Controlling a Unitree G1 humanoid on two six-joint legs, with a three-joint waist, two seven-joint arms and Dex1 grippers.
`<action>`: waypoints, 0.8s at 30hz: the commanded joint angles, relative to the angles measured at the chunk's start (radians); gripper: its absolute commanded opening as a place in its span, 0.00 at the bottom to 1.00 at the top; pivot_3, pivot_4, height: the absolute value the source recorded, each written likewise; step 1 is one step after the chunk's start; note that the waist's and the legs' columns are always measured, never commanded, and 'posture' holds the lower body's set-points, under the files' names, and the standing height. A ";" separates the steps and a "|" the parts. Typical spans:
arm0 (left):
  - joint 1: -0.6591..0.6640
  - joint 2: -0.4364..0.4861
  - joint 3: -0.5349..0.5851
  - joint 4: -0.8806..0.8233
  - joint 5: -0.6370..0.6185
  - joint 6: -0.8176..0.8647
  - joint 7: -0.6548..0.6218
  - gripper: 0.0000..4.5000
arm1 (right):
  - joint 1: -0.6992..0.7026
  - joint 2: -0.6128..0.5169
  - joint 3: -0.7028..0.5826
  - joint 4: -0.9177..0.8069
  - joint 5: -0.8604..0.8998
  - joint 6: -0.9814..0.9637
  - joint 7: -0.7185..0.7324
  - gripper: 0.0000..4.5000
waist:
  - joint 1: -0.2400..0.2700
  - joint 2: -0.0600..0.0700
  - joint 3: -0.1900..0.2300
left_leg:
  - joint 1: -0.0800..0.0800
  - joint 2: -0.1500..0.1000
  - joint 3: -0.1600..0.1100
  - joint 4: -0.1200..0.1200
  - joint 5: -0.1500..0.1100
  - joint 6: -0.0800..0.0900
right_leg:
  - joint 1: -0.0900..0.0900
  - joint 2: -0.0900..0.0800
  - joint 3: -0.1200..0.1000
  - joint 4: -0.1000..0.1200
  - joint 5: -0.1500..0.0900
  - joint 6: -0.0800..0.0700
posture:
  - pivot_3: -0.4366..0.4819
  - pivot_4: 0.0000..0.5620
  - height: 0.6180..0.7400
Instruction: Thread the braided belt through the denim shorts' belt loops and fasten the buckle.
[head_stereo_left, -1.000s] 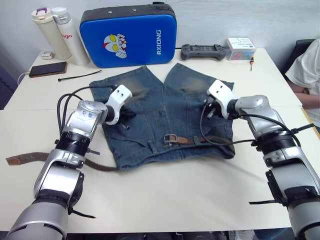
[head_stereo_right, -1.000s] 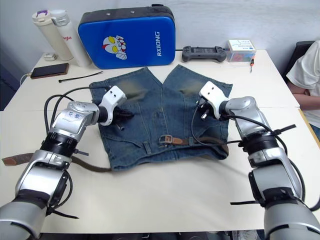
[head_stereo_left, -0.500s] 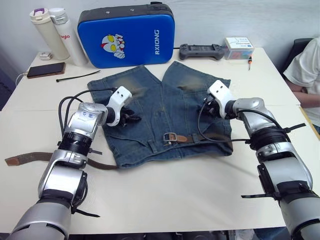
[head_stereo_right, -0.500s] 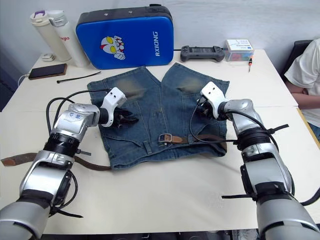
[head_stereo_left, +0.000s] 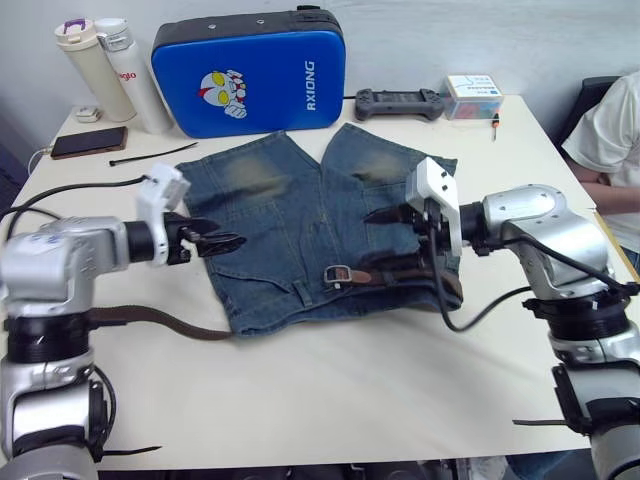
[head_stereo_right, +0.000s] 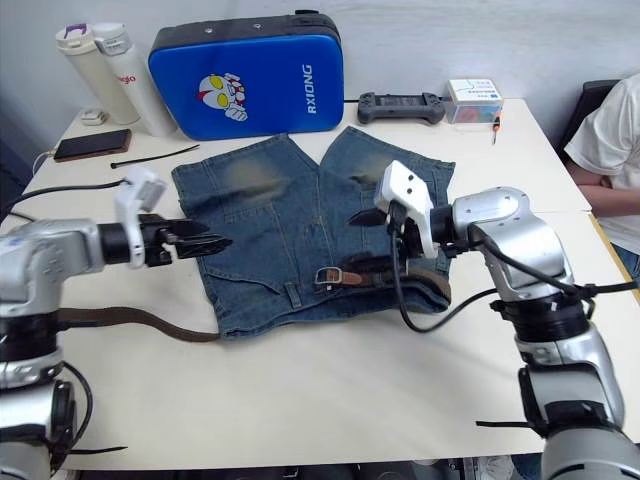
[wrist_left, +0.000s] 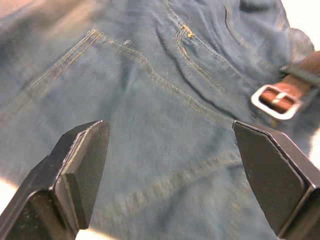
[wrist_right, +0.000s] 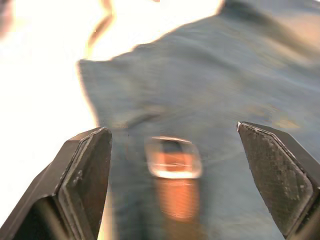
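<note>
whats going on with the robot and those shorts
A two-armed robot is working on threading a braided belt through denim shorts spread on a table. The belt runs along the waistband, with its buckle lying mid-waistband and the long tail trailing off onto the table on the robot's left. Both tools are open and empty: the left tool hovers at the shorts' left edge, and the right tool hovers above the shorts, its wrist view looking down at the buckle. The buckle isn't fastened yet.

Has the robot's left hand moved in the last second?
Yes. The left hand has drawn back toward the robot's left, off the denim shorts; it was over the left leg and now hovers at the shorts' left edge, fingers open.
</note>
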 joint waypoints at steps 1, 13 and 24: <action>0.133 0.033 0.215 -0.158 -0.072 0.193 0.009 0.96 | 0.001 -0.051 -0.010 -0.091 0.099 0.041 0.098 0.95 | -0.001 0.000 0.000 | 0.000 0.000 0.000 0.000 0.000 0.000 | 0.000 0.000 0.000 0.000 0.000 0.000 | 0.48 0.27 1.00; 0.569 0.072 0.627 -0.184 -0.418 0.206 0.475 0.96 | -0.069 -0.136 -0.037 0.035 0.222 0.030 0.246 0.95 | 0.001 -0.001 0.000 | 0.004 0.000 0.000 -0.002 -0.004 0.007 | 0.004 -0.002 0.000 -0.007 0.000 -0.001 | 0.48 0.27 1.00; 0.034 -0.367 0.786 -0.071 -0.277 0.206 1.411 0.96 | -0.064 -0.114 -0.020 0.066 0.171 0.005 0.166 0.95 | 0.030 -0.012 -0.001 | 0.001 -0.001 0.000 0.002 -0.002 0.002 | 0.002 -0.002 -0.001 -0.005 0.001 0.001 | 0.48 0.27 1.00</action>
